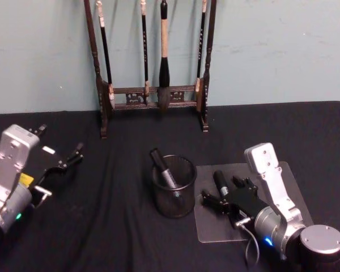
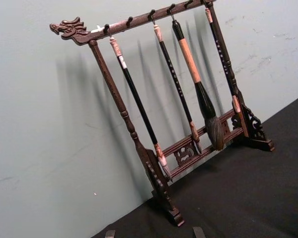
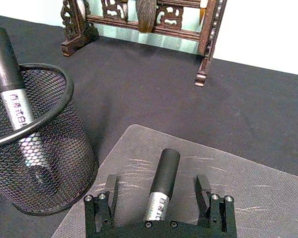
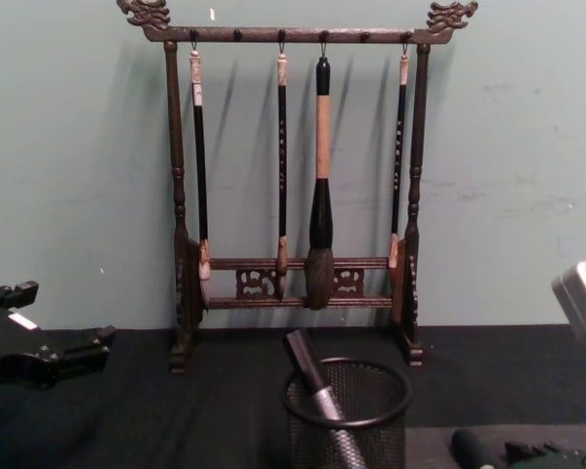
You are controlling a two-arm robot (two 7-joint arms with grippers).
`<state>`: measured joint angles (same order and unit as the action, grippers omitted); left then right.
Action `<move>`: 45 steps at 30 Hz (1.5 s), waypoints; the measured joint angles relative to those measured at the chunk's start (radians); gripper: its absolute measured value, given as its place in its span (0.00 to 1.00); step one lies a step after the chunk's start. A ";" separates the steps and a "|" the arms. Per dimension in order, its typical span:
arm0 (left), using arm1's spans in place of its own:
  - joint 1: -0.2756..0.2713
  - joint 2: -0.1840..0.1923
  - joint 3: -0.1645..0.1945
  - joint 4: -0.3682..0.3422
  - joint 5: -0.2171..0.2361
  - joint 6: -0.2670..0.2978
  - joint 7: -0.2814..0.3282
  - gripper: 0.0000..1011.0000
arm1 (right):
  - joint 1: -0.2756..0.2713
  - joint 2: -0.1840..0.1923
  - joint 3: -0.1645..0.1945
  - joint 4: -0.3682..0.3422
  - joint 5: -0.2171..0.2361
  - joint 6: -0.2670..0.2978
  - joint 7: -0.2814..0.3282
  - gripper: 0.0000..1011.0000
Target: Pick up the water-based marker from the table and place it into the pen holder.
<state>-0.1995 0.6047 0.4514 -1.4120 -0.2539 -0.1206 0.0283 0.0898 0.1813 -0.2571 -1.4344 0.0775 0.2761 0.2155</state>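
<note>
A flat table (image 1: 102, 238), covered with a matte black cloth, is seen running back to a pale green wall (image 1: 272, 51). Three things are set directly on it. A round black wire-mesh pen holder (image 1: 175, 203) is stood upright near the middle of the cloth. A dark wooden brush rack (image 1: 150, 97) is placed at 12 o'clock from the holder, well apart from it, at the far edge by the wall, and is borne on two carved feet. A translucent grey mat (image 1: 212, 229) is laid flat at 3 to 4 o'clock from the holder, just beside its base. Whether the two touch cannot be told.
</note>
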 joint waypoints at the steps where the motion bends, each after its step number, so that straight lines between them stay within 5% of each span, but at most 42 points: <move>1: 0.000 0.000 0.000 0.000 0.000 0.000 0.000 1.00 | 0.000 0.000 0.000 0.000 0.000 0.000 0.000 0.99; 6: 0.000 0.000 0.000 0.000 0.000 0.000 0.000 1.00 | 0.000 0.000 0.001 -0.001 0.000 0.000 0.000 0.97; 13: 0.000 0.000 0.000 0.000 0.000 0.000 0.000 1.00 | -0.001 0.000 0.001 -0.001 0.001 0.000 0.000 0.83; 30: 0.000 0.000 0.000 0.000 0.000 0.000 0.000 1.00 | -0.001 0.000 0.002 -0.003 0.001 0.000 0.000 0.27; 45: 0.000 0.000 0.000 0.000 0.000 0.000 0.000 1.00 | -0.001 0.000 0.002 -0.003 0.001 0.000 0.000 0.24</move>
<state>-0.1995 0.6047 0.4514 -1.4120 -0.2539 -0.1206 0.0283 0.0884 0.1812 -0.2554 -1.4369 0.0784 0.2760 0.2155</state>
